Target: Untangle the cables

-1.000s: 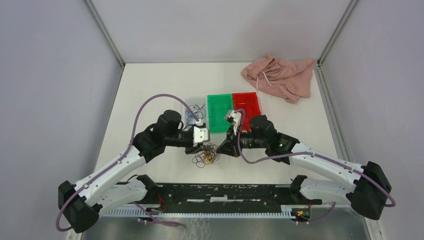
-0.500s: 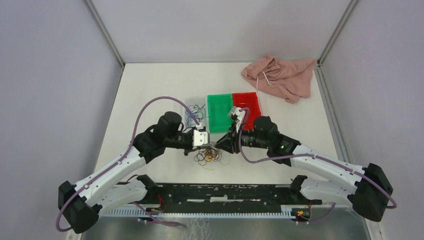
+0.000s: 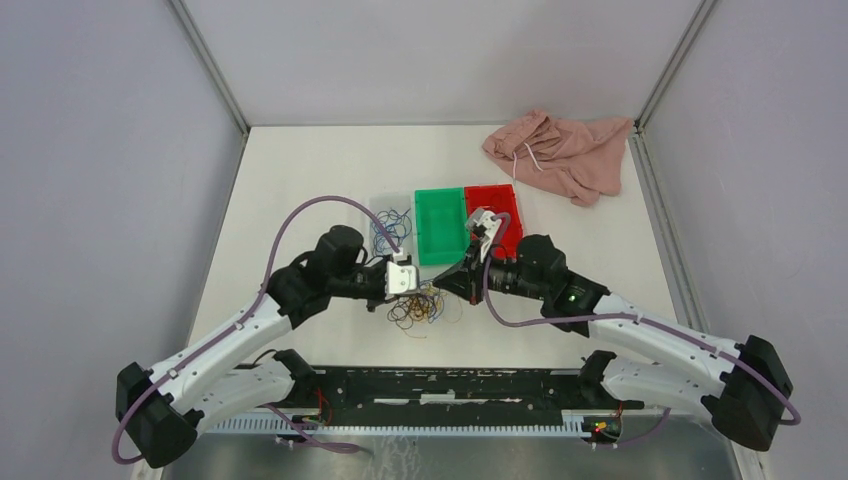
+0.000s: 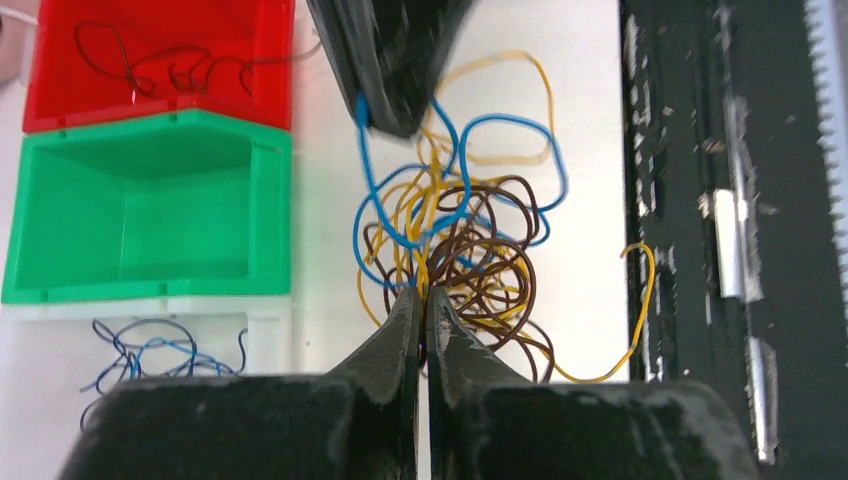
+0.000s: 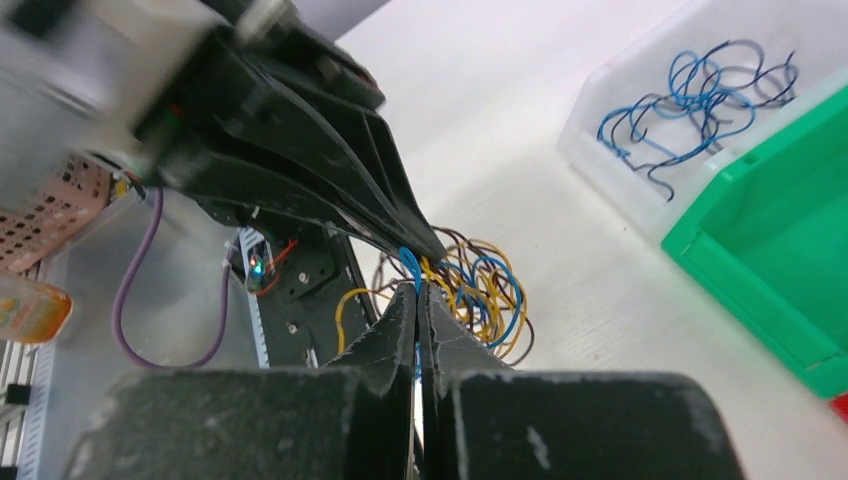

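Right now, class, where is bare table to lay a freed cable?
Bare: between the clear bin and the left wall; behind the green bin, left of the pink cloth. Crowded: before that bin, where left fingers and right fingers pinch the cables.

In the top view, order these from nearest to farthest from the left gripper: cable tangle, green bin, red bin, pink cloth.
1. cable tangle, at the tips of the left gripper
2. green bin, just behind
3. red bin, behind and right
4. pink cloth, far right corner
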